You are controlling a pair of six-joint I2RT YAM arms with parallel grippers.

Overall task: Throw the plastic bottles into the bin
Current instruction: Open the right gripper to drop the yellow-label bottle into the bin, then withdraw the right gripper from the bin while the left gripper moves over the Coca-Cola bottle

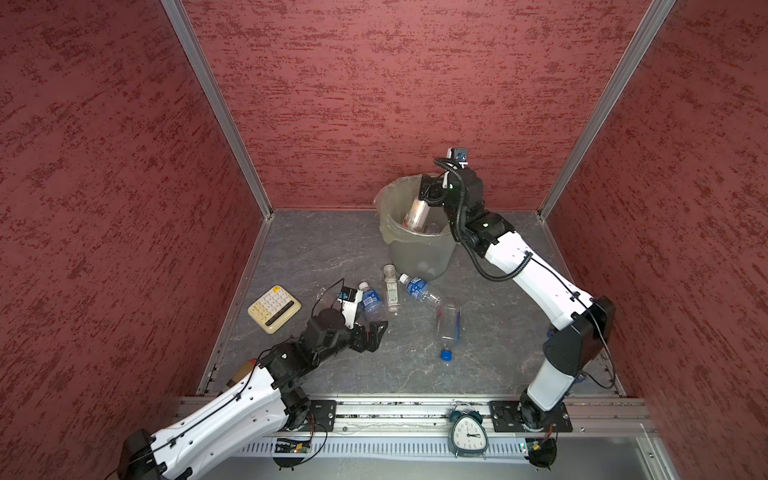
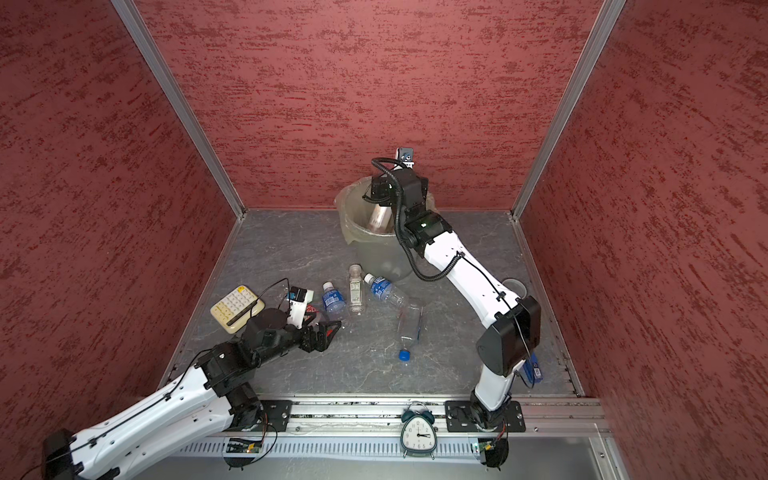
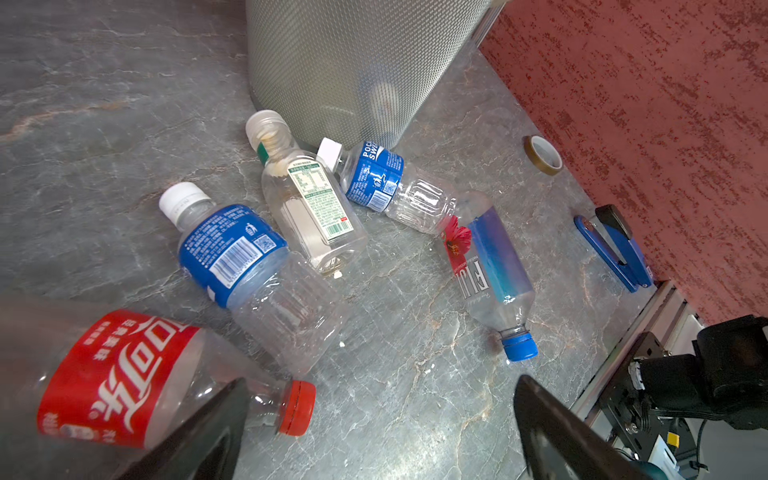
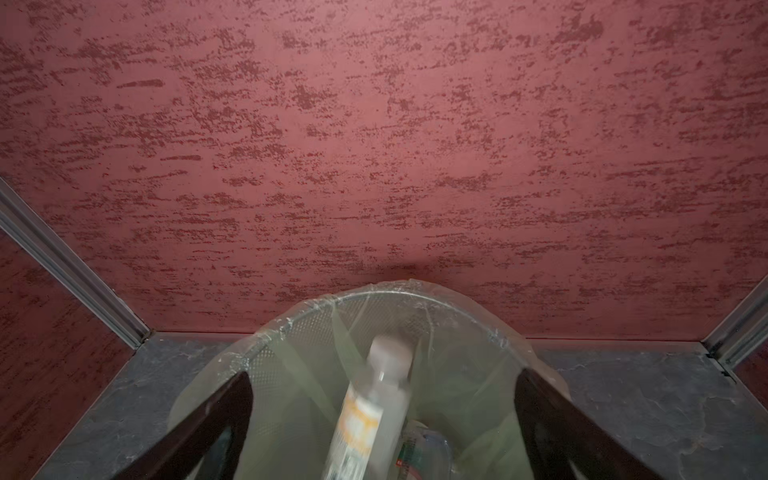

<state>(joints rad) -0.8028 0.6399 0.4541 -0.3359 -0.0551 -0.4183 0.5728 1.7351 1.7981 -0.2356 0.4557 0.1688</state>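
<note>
My right gripper hangs over the bin at the back of the table. Its jaws are spread wide and grip nothing. Between them, touching neither finger, is a white-capped bottle with an orange-and-white label. It is smeared with blur, and its lower end is already below the rim, inside the bag liner. In both top views it leans tilted in the bin's mouth. At least one more clear bottle lies at the bottom beside it.

My left gripper sits low over the near-left part of the table, jaws likewise wide apart and empty. A cola bottle with a red label and red cap lies on its side just beside one finger; I cannot tell whether they touch.

Four more bottles lie on their sides in front of the bin:
- a blue-labelled bottle with a white cap
- a clear bottle with a pale printed label
- a Pocari Sweat bottle, its cap end close to the bin's foot
- a Fiji bottle with a blue cap, its base meeting the Pocari's base

The cream calculator sits left of the left gripper. A tape roll and a blue stapler lie by the right wall, and an alarm clock stands on the front rail.
</note>
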